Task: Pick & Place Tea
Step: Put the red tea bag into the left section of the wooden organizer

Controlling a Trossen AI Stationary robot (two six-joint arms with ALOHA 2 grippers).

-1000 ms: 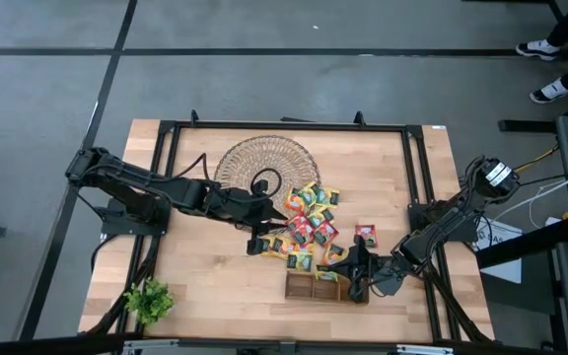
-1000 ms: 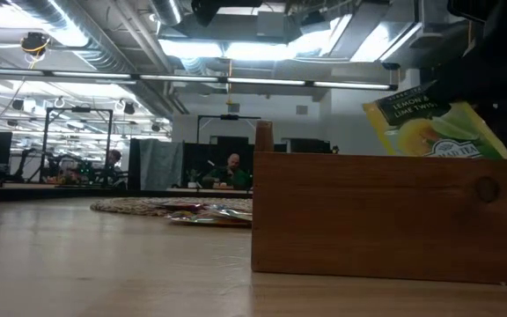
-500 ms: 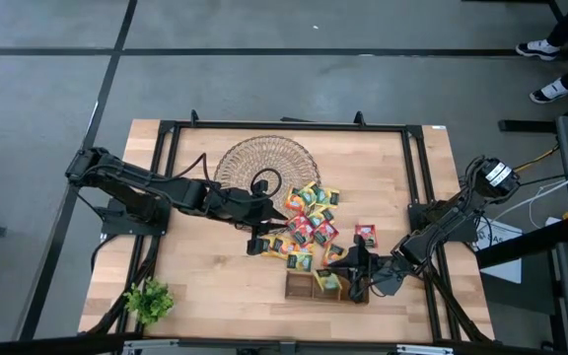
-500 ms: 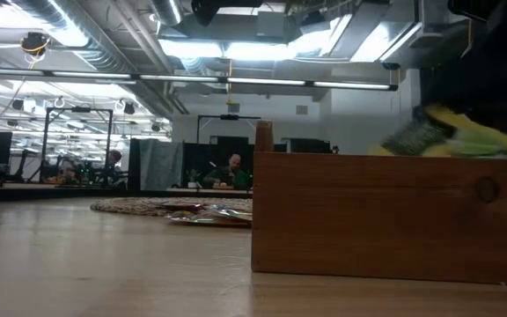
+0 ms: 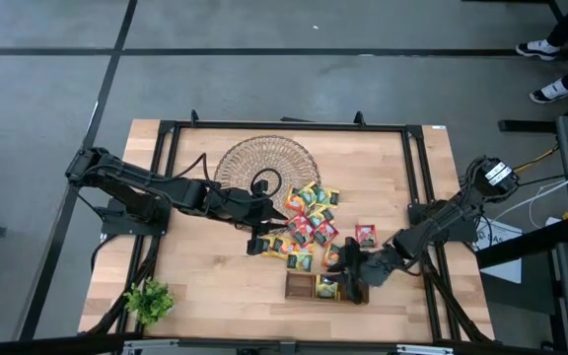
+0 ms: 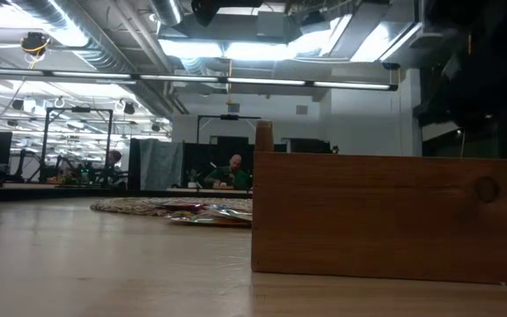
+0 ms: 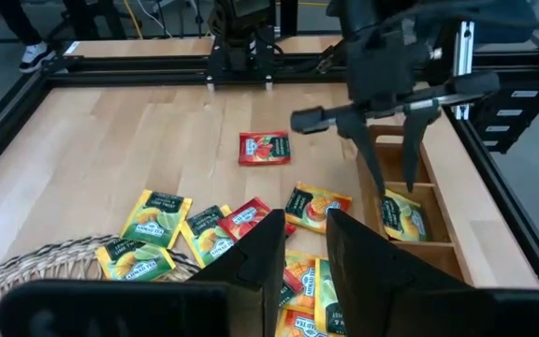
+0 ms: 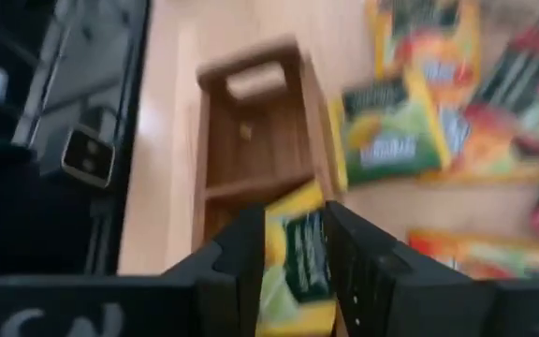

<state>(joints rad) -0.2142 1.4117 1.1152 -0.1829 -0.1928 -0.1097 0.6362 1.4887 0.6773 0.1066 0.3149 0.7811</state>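
Wooden table [image 5: 205,266]: one sachet [image 7: 402,213] in tray [image 5: 302,287].
Your right gripper [image 5: 351,280] stands open over it; left gripper [image 5: 261,237], narrow, empty; pile [image 5: 306,225] remains.

Legible brand text on some sachets

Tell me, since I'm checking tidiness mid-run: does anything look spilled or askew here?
Yes: the tea sachets lie scattered in a loose overlapping heap on the table beside the wicker dish, one red sachet lying apart. One yellow sachet already sits in the wooden tray.
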